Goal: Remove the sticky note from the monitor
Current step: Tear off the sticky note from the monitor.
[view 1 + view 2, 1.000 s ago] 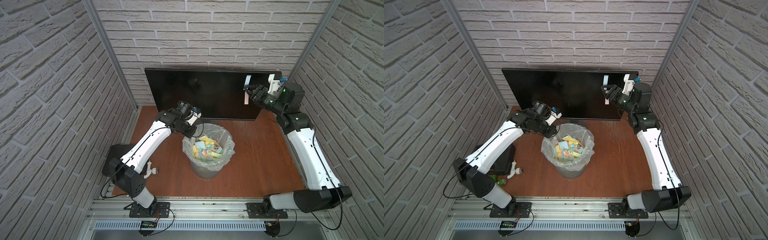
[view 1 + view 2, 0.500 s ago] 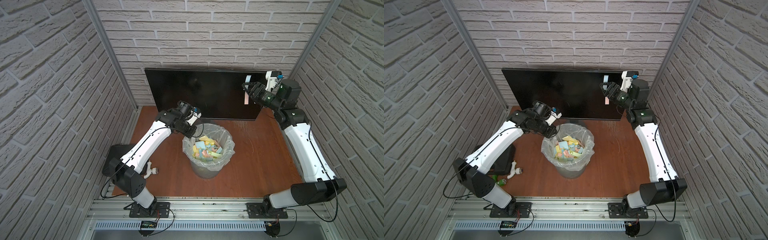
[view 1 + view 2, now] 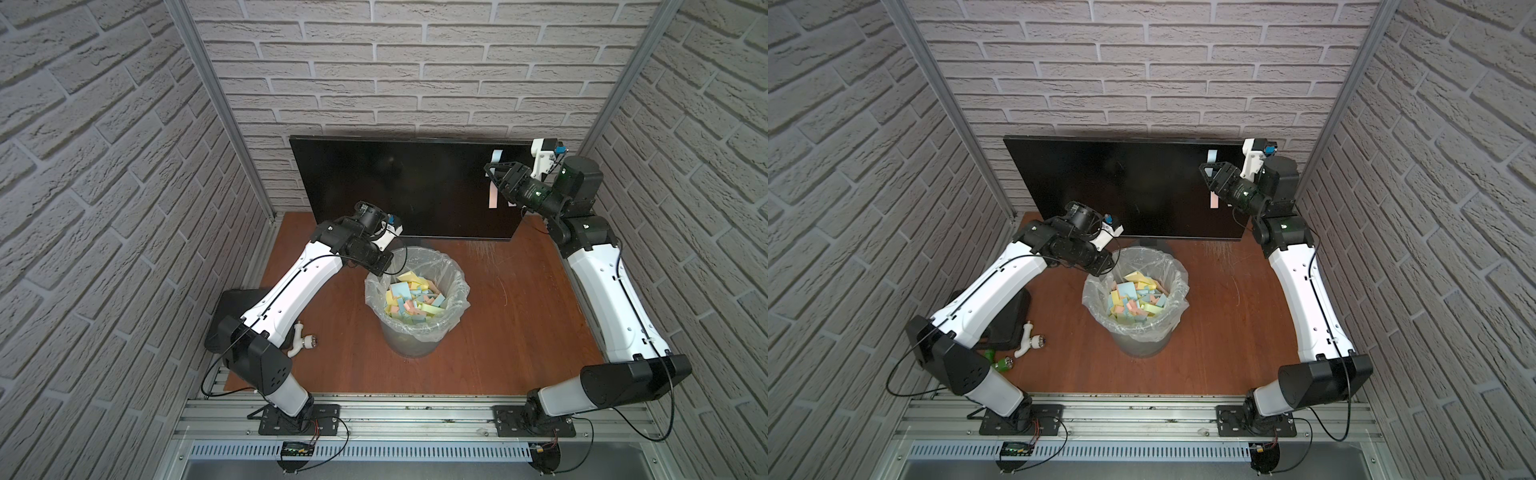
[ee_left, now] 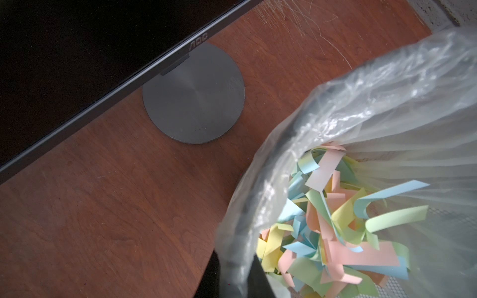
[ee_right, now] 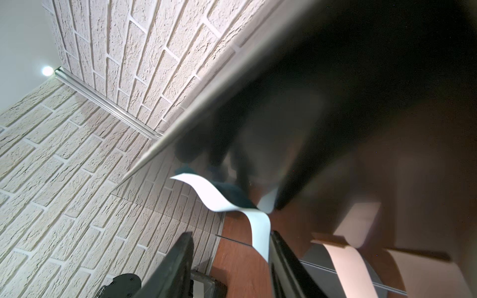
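The monitor (image 3: 395, 187) (image 3: 1121, 187) stands at the back with a dark screen. Three sticky notes hang near its right end: a light blue one (image 3: 496, 156) (image 3: 1212, 156) above a pink one (image 3: 492, 197) (image 3: 1213, 200), and another pinkish one beside them. My right gripper (image 3: 490, 174) (image 3: 1204, 172) sits at the screen between them. In the right wrist view the gripper (image 5: 231, 234) is open; the curled blue note (image 5: 259, 229) lies against one finger, and the pink notes are beside it. My left gripper (image 3: 384, 266) (image 4: 233, 278) is shut on the bin's bag-covered rim (image 4: 284, 165).
The lined bin (image 3: 415, 254) in the middle holds several coloured paper strips. The monitor's round grey base (image 4: 193, 95) stands just behind it. A black slab (image 3: 232, 303), a white fitting (image 3: 301, 340) and small green items (image 3: 1000, 361) lie at the left. Brick walls close in three sides.
My right gripper has moved up and in toward the screen, and its jaws have narrowed around the blue note. The left arm has not moved.
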